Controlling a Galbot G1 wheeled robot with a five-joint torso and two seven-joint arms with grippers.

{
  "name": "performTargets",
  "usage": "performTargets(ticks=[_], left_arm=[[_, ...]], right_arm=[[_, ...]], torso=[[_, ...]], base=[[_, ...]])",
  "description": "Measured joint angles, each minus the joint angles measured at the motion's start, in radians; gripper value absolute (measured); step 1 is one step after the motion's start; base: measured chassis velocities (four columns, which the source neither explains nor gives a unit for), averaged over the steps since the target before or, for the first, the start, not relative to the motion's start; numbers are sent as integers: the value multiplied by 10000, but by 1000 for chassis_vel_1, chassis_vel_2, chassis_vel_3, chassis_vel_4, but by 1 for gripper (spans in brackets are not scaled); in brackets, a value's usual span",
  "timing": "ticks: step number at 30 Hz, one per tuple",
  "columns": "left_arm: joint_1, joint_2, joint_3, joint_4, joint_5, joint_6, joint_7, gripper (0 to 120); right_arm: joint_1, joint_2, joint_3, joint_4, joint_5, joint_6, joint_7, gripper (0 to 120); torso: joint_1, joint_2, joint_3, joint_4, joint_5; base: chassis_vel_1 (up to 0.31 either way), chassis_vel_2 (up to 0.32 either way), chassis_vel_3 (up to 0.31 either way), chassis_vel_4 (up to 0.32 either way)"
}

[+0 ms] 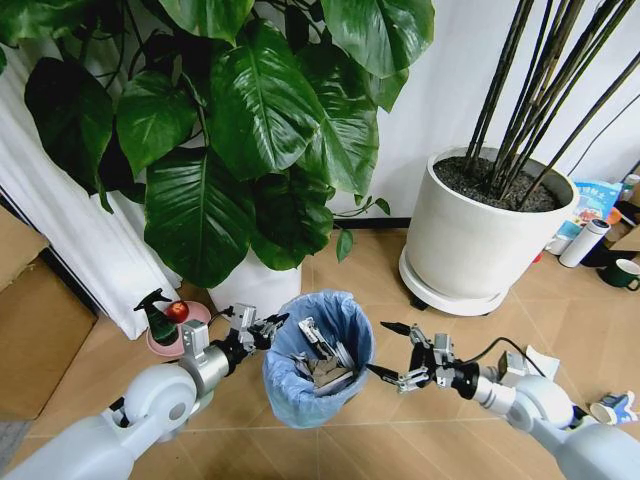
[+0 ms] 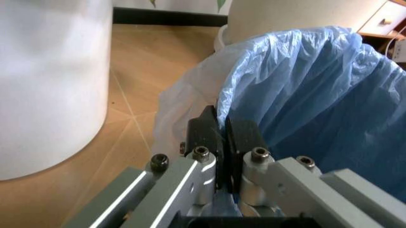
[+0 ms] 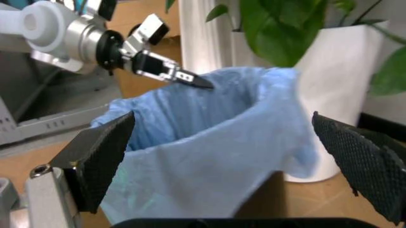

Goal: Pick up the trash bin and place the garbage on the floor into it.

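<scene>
Herringbone floor of light brown wood-look tiles ran up to a white wall, with a large white plant pot of dark stems at the right and a broad-leaved plant at the left. The trash bin, lined with a crinkled light-blue bag, stood between the two arms and held scraps of garbage. The left gripper was clenched on the bin's rim. The right gripper hung just beside the opposite rim, its fingers spread apart. More litter lay at the right edge: a white scrap and a blue-and-white packet. The left wrist view showed the black pads pinching the bag's edge. The right wrist view showed the textured fingers held wide on either side of the bag's near rim.
</scene>
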Motion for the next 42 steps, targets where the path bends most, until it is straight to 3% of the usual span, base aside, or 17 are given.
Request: performTargets(ticks=[4, 10, 13, 18, 22, 26, 31, 42], left_arm=[[279, 82, -226, -85, 64, 5, 13, 0], [1036, 216, -837, -250, 267, -4, 157, 0], [1356, 261, -1112, -308, 341, -21, 236, 0], [2059, 333, -1728, -424, 510, -99, 388, 0], [2433, 333, -2020, -563, 656, -158, 405, 0], [2556, 327, -2106, -616, 727, -169, 405, 0], [2699, 249, -2224, -708, 797, -180, 377, 0], [3211, -79, -2495, -949, 1145, -209, 236, 0]], right_arm=[[-540, -104, 732, 6, 1, 43, 228, 100], [-2540, -328, 2924, -55, -716, -91, 1499, 100], [-3175, -181, 3504, -117, -1071, -180, 2014, 100], [-4140, 856, 4578, -297, -1569, -427, 3636, 100], [-4455, 2121, 5330, -355, -1811, -766, 4942, 100], [-4566, 2697, 5644, -514, -2055, -645, 5616, 100], [-4707, 3256, 6078, -767, -2265, -103, 5614, 100], [-4459, 4293, 6204, -1436, -1878, -92, 4838, 100]], torso=[[0, 0, 0, 1, 5], [0, 0, 0, 2, -2], [0, 0, -1, -2, -4], [0, 0, -1, 0, 0], [0, 0, -1, 0, -2], [0, 0, -1, 0, -1], [0, 0, 0, -1, -3], [0, 0, 0, 0, -3]], base=[[0, 0, 0, 0], [0, 0, 0, 0], [0, 0, 0, 0], [0, 0, 0, 0], [0, 0, 0, 0], [0, 0, 0, 0], [0, 0, 0, 0], [0, 0, 0, 0]])
